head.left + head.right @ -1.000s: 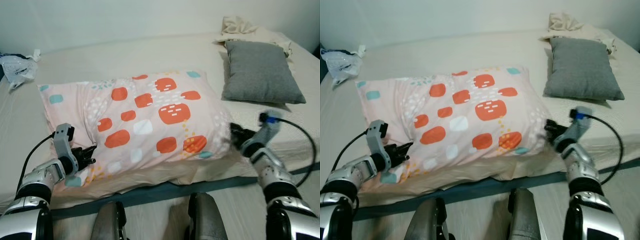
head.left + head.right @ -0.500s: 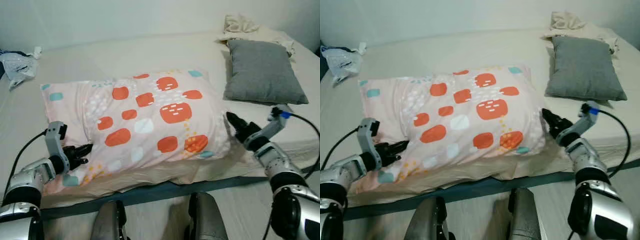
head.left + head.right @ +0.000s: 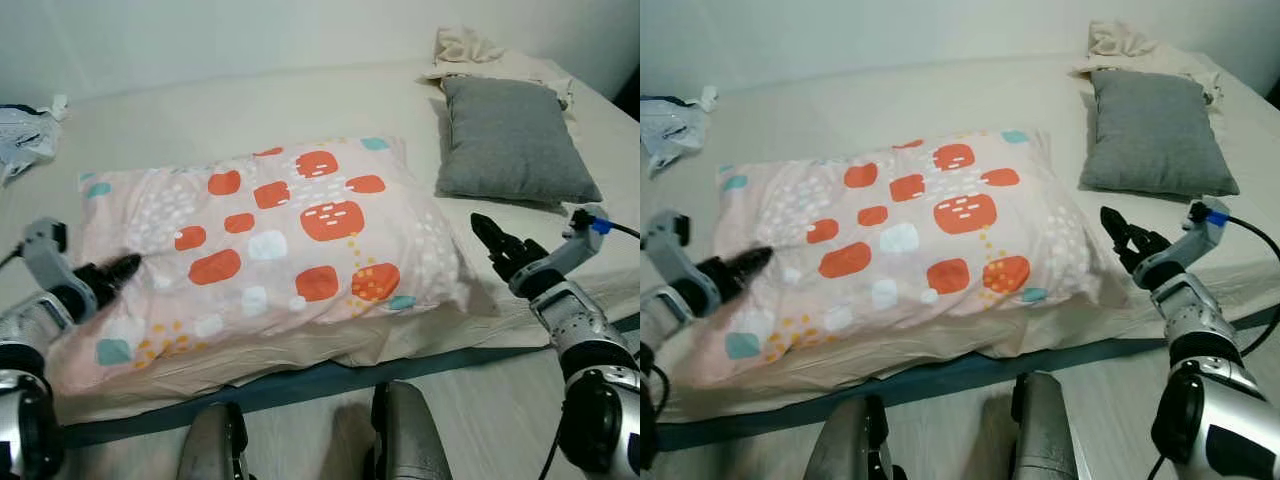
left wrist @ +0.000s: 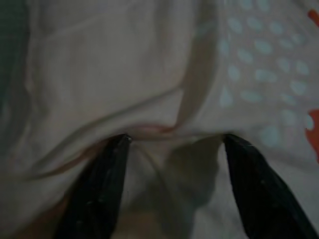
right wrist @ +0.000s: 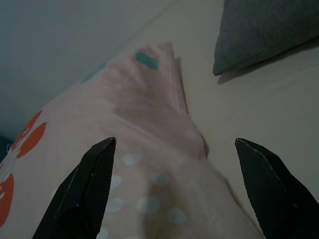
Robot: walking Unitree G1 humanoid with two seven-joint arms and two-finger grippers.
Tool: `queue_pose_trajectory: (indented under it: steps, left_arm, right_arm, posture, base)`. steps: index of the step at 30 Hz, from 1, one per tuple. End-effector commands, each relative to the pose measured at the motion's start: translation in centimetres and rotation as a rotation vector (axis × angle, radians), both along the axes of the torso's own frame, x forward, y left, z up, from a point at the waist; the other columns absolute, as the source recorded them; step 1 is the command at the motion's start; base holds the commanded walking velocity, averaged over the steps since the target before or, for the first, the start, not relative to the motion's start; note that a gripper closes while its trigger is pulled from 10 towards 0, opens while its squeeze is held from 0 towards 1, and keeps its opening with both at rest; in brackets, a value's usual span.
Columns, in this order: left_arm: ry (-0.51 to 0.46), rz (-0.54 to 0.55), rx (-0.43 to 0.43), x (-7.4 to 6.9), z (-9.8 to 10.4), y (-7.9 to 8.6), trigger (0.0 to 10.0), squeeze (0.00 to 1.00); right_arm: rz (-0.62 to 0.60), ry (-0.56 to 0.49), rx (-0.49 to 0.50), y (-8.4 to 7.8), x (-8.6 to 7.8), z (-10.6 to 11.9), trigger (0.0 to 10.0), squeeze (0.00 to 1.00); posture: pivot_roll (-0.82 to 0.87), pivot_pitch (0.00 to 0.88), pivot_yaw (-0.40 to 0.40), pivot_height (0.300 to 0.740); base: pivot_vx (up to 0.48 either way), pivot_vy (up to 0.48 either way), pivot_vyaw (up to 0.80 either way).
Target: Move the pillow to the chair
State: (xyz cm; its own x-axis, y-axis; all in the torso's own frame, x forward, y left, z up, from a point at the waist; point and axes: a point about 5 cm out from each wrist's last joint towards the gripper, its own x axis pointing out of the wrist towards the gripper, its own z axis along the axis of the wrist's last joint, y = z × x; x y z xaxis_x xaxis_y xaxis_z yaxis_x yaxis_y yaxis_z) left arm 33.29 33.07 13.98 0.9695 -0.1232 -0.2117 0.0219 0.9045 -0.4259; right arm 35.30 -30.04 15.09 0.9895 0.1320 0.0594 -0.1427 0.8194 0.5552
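Note:
A large pink pillow (image 3: 270, 250) with orange, teal and white patches lies flat across the near part of the bed (image 3: 250, 110). My left gripper (image 3: 122, 266) rests at the pillow's left edge; in the left wrist view its open fingers (image 4: 97, 191) straddle a fold of the pink cover (image 4: 199, 99). Off the pillow's right end my right gripper (image 3: 490, 237) hovers, clear of the fabric. Its fingers (image 5: 84, 191) are spread wide, facing the pillow's corner (image 5: 144, 124).
A grey pillow (image 3: 510, 140) and crumpled cream cloth (image 3: 470, 48) lie at the bed's far right. A plastic bag (image 3: 20, 135) sits at the far left. The bed's dark front edge (image 3: 300, 385) runs just ahead of my legs (image 3: 400, 440).
Both grippers have drawn outward from the pillow: the left slid left to its edge, the right pulled back to the right and off the fabric. The pillow's left end has been drawn out to the left.

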Motion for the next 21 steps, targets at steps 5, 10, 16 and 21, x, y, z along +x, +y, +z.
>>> queue_pose_trajectory:
  steps: [5, 10, 16, 21]
  left_arm:
    - [0.031, 0.068, 0.126, 0.0, 0.8, 1.4, 10.0, 1.0]
    - [0.057, 0.196, 0.364, -0.2, 2.3, 3.3, 10.0, 1.0]
    - [-0.023, 0.262, 0.454, 0.2, 4.7, 4.1, 10.0, 0.0]
    - [0.122, 0.268, 0.562, -0.2, 3.2, 4.4, 10.0, 0.0]
  right_arm:
    - [-0.033, 0.011, 0.005, -0.5, -0.2, -0.2, 10.0, 1.0]
    - [-0.061, 0.011, 0.001, -0.7, -0.1, -0.1, 10.0, 1.0]
    - [-0.064, 0.009, 0.001, -0.8, -0.1, 0.1, 10.0, 1.0]
    - [-0.058, 0.011, 0.006, -0.6, -0.1, 0.0, 10.0, 1.0]
  posture:
    - [-0.05, 0.268, -0.013, 0.577]
    - [-0.05, 0.28, -0.011, 0.577]
    - [-0.04, 0.282, -0.01, 0.577]
    - [-0.04, 0.279, -0.015, 0.577]
  base:
    - [0.0, 0.0, 0.0]
    - [0.0, 0.0, 0.0]
    - [0.0, 0.0, 0.0]
    - [0.0, 0.0, 0.0]
